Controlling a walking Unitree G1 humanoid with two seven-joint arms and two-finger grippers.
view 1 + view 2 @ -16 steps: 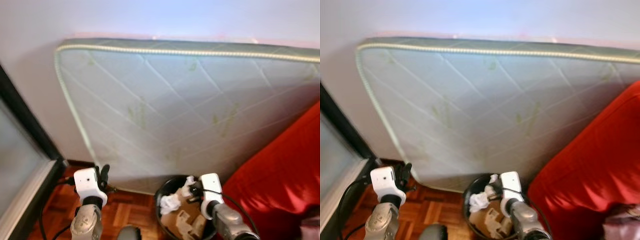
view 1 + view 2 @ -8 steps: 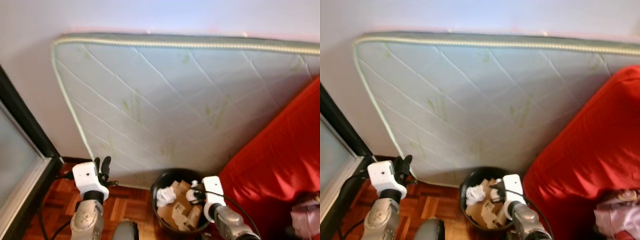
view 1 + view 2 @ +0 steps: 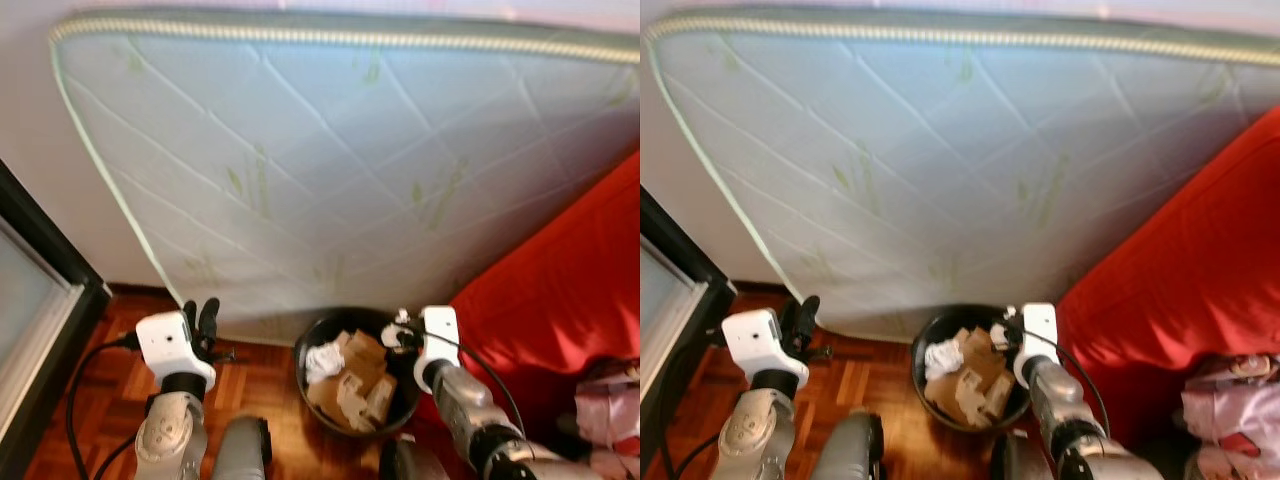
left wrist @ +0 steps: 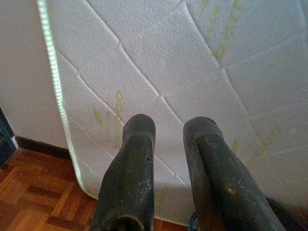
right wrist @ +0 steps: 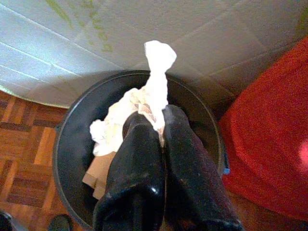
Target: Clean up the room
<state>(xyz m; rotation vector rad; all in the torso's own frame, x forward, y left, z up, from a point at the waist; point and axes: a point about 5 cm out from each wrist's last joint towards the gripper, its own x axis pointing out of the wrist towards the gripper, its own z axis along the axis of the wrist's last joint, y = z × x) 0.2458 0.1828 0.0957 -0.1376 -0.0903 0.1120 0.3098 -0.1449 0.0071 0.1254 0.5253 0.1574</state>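
A black round bin (image 3: 299,360) stands on the floor at the foot of a leaning mattress, holding cardboard scraps (image 3: 352,388) and a white wad (image 3: 322,360). My right gripper (image 3: 397,335) hangs over the bin's right side. In the right wrist view it (image 5: 156,120) is shut on a crumpled white tissue (image 5: 159,62), which sticks up past the fingertips above the bin's wall (image 5: 72,134). Left of the bin, my left gripper (image 3: 199,312) is raised and points at the mattress. Its fingers (image 4: 139,139) stand slightly apart with nothing between them.
A pale quilted mattress (image 3: 330,160) leans on the wall behind the bin. A red cushion or cover (image 3: 560,300) crowds the bin's right side, with pink cloth (image 3: 605,405) beyond it. A black-framed glass panel (image 3: 30,300) stands left, and a cable (image 3: 85,370) hangs from my left gripper above the parquet floor (image 3: 260,385).
The view has tilted down and shifted, showing more of the bin and floor. My right gripper still holds the tissue over the bin, and the left gripper keeps its pose.
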